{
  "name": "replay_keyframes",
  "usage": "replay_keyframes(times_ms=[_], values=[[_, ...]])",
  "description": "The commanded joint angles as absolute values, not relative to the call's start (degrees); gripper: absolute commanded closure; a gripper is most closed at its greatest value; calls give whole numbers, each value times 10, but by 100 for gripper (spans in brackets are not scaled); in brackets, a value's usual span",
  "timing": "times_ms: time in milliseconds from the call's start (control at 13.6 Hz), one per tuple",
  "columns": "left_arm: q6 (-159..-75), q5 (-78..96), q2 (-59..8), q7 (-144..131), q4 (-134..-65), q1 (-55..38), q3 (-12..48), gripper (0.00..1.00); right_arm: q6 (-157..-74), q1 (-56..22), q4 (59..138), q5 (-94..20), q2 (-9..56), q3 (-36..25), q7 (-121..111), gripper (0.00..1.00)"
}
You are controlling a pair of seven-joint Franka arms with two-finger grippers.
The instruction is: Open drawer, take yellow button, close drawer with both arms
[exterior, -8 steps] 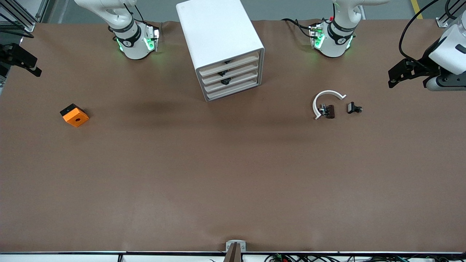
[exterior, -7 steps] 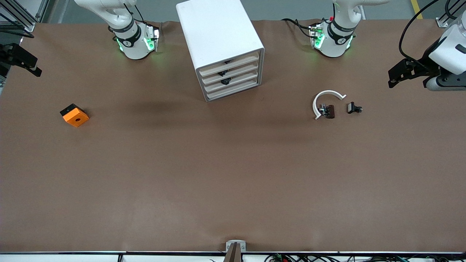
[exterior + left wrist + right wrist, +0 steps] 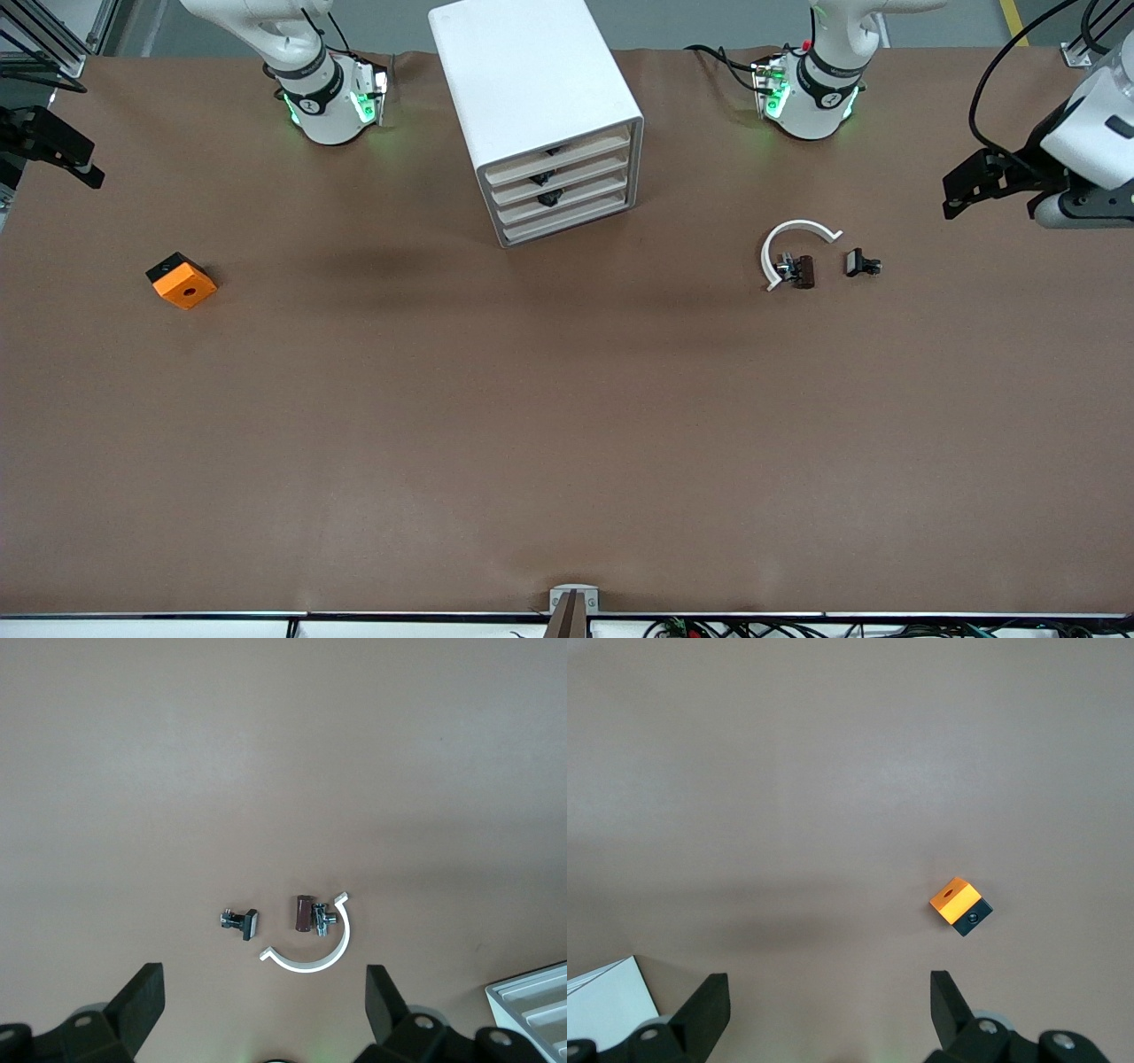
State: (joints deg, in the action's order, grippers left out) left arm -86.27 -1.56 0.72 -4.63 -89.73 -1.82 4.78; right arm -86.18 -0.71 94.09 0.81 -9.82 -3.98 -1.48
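Over opposite table ends, left gripper (image 3: 961,186) and right gripper (image 3: 66,155) hang spread, empty; drawer cabinet (image 3: 540,115) awaits, drawers shut.

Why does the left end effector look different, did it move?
Yes. The left end effector slid slightly toward the white drawer cabinet, away from the table's end.

- Left tool (image 3: 955,188) hangs in the air over the desk's edge at the left arm's end, fingers (image 3: 142,1003) spread wide, holding nothing.
- Right tool (image 3: 84,168) hangs over the right arm's end, fingers (image 3: 709,1005) wide apart, empty.
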Motion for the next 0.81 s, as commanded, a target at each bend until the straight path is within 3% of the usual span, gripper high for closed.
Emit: replay_keyframes(times_ms=[0, 733], values=[[-851, 0, -49, -76, -872, -28, 54, 0, -867, -10, 950, 14, -112, -38, -15, 0], [-857, 97, -162, -544, -871, -106, 100, 0, -865, -8, 951, 14, -110, -39, -15, 0]])
